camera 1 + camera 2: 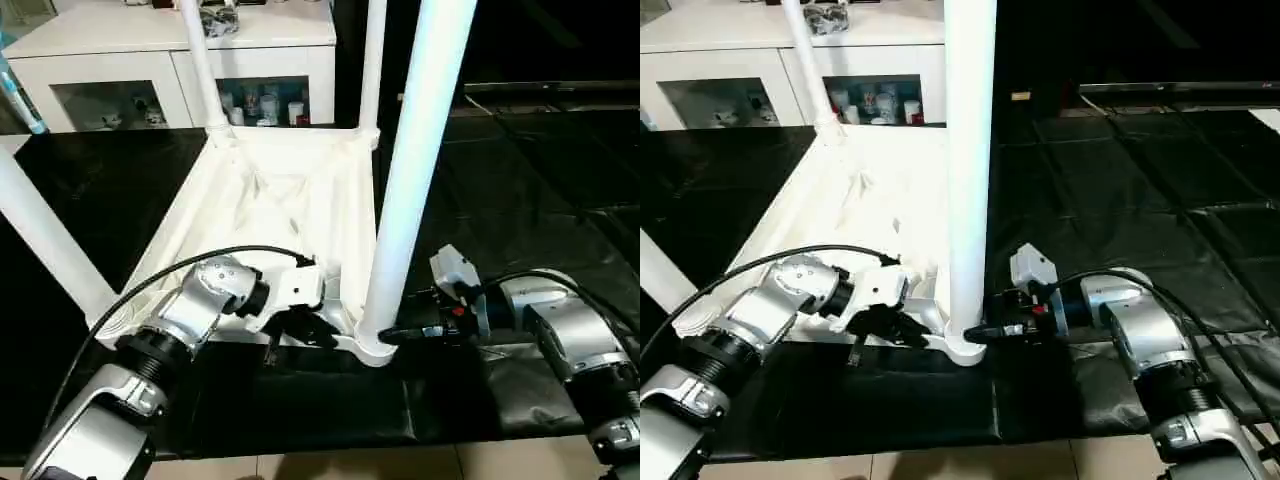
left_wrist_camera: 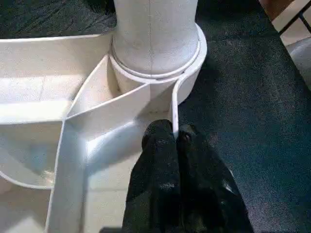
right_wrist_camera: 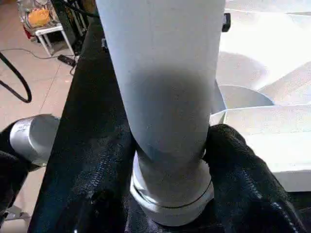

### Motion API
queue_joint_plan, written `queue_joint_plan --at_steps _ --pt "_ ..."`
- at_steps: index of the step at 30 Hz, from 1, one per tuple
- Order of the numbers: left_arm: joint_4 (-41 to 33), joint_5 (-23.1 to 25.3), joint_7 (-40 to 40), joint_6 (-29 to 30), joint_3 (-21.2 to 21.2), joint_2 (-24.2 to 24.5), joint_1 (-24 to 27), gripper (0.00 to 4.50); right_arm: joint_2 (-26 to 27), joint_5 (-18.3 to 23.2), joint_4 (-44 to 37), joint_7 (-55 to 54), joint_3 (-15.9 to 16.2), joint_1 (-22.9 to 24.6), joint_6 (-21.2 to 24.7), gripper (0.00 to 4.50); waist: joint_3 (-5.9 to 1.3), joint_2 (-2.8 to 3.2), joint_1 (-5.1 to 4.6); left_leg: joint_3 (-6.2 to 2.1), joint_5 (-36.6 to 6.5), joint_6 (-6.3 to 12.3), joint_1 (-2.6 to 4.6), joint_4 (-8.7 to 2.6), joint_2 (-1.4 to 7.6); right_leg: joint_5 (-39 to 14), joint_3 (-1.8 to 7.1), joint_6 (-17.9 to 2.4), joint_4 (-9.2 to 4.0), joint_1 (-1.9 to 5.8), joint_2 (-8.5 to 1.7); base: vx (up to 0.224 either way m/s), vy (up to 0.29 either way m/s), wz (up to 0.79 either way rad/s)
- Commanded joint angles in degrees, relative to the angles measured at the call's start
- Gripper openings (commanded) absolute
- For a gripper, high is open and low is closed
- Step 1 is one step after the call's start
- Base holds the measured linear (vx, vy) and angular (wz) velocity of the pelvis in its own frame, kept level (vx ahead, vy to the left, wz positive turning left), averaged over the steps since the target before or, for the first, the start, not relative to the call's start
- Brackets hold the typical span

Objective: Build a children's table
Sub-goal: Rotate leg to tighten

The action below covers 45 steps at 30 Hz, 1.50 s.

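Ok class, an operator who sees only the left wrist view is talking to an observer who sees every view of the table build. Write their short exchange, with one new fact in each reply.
Operator: I see my black fingers at a rim beside a socket. Where is the other gripper?
Observer: The right gripper is at that same corner, with its fingers hugging both sides of the near leg just above the socket.
Operator: How far along is the build?
Observer: Four legs rise from the upturned top, one at each corner.
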Motion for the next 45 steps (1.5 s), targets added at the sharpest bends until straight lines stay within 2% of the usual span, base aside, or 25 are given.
queue_joint_plan --at_steps 1,7,12,17,20,21,23,25,28,30,36,41,45 --pt "-1.64 0.77 -1.82 -1.68 -2.0 -0.4 -0.48 0.0 0.98 0.09 -0.48 0.83 0.68 -0.84 -0.62 1.9 -4.17 -0.83 -0.31 0.48 -7.62 5.46 -0.2 -3.59 0.86 -13.7 2.13 -13.32 -3.18 3.93 -1.75 0.0 0.0 0.0" --pt "-1.63 0.78 -1.6 -1.56 -1.98 -0.48 -0.4 0.0 1.18 0.41 -1.11 1.2 1.2 -0.57 -0.27 1.9 -4.16 -0.72 -0.34 0.47 -7.74 5.29 -0.17 -3.59 0.86 -14.03 2.14 -13.14 -3.22 3.89 -1.71 0.0 0.0 0.0" --pt "-1.73 0.77 -1.38 -1.44 -1.99 -0.57 -0.17 0.0 1.48 -1.83 -0.98 -1.45 1.34 0.14 -3.93 1.9 -4.11 -0.78 -0.42 0.47 -8.22 5.04 -0.21 -3.6 0.79 -14.52 2.12 -13.01 -3.28 3.89 -1.76 0.0 0.0 0.0" --pt "-1.4 0.86 -1.13 -1.7 -1.89 -0.52 -0.29 0.0 1.41 -1.77 -0.43 -1.59 1.37 -0.32 -1.49 1.9 -3.92 -0.73 -0.51 0.44 -9.81 4.56 -0.12 -3.7 0.74 -18.2 2.09 -11.8 -3.66 3.85 -1.69 0.0 0.0 0.0" --pt "-1.37 0.91 -1.09 -1.77 -1.87 -0.48 -0.33 0.0 1.61 -0.26 -0.47 -1.18 0.57 -0.8 1.28 1.9 -3.93 -0.74 -0.51 0.39 -9.8 4.48 -0.08 -3.75 0.76 -17.87 2.11 -11.87 -3.59 3.85 -1.62 0.0 0.0 0.0" --pt "-1.37 0.93 -1.05 -1.79 -1.86 -0.47 -0.33 0.0 1.65 -0.14 -0.39 -1.11 0.46 -0.88 1.42 2.24 -3.99 -0.83 -0.48 0.38 -9.47 4.57 -0.12 -3.73 0.82 -17.15 2.14 -12.08 -3.48 3.85 -1.67 0.0 0.0 0.0" --pt "-1.38 1.02 -0.96 -1.84 -1.84 -0.42 -0.34 0.0 1.62 -0.02 -0.15 -0.87 0.48 -1.02 1.81 2.58 -4.01 -0.84 -0.48 0.39 -9.32 4.6 -0.15 -3.7 0.82 -16.7 2.14 -12.26 -3.4 3.83 -1.68 0.0 0.0 0.0" --pt "-1.43 1.05 -0.93 -1.83 -1.82 -0.4 -0.3 0.0 1.56 -0.22 -0.14 -0.87 0.62 -1.03 1.55 2.58 -3.97 -0.81 -0.47 0.42 -9.45 4.61 -0.12 -3.7 0.77 -17.01 2.15 -12.26 -3.48 3.81 -1.67 0.0 0.0 0.0" --pt "-1.56 1.18 -0.86 -1.85 -1.78 -0.34 -0.16 0.0 1.24 -1.97 -0.24 -1.32 1.28 -0.72 -1.99 2.88 -4.06 -0.69 -0.33 0.42 -9.11 4.44 -0.01 -3.7 0.87 -16.57 2.2 -12.36 -3.41 3.69 -1.74 0.0 0.0 0.0" --pt "-1.54 1.27 -0.86 -1.92 -1.8 -0.31 -0.1 0.0 1.07 -2.44 -0.49 -1.14 1.64 -0.42 -2.73 2.88 -4.07 -0.78 -0.38 0.43 -8.84 4.52 -0.07 -3.67 0.85 -14.95 2.22 -12.82 -3.2 3.72 -1.66 0.0 0.0 0.0" --pt "-1.42 1.4 -0.77 -2.17 -1.88 -0.33 -0.04 0.0 1.21 -2.62 -1.08 -1.11 1.8 0.17 -3.92 2.88 -3.98 -0.74 -0.37 0.4 -9.46 4.61 -0.14 -3.74 0.81 -16.84 2.2 -12.19 -3.41 3.82 -1.79 0.0 0.0 0.0" --pt "-1.22 1.48 -0.72 -2.39 -1.91 -0.36 -0.1 0.0 1.36 -2.25 -0.64 -0.74 1.9 0.24 -4.3 2.88 -4.05 -0.71 -0.39 0.42 -9.15 4.78 -0.14 -3.69 0.84 -15.38 2.21 -12.69 -3.28 3.79 -1.71 0.0 0.0 0.0" --pt "-1.18 1.47 -0.73 -2.34 -1.92 -0.38 -0.1 0.0 1.55 -1.76 -0.48 -0.44 1.77 0.28 -4.12 2.51 -4.05 -0.81 -0.35 0.42 -9.04 4.88 -0.16 -3.68 0.83 -15.23 2.22 -12.81 -3.23 3.82 -1.75 0.0 0.0 0.0"
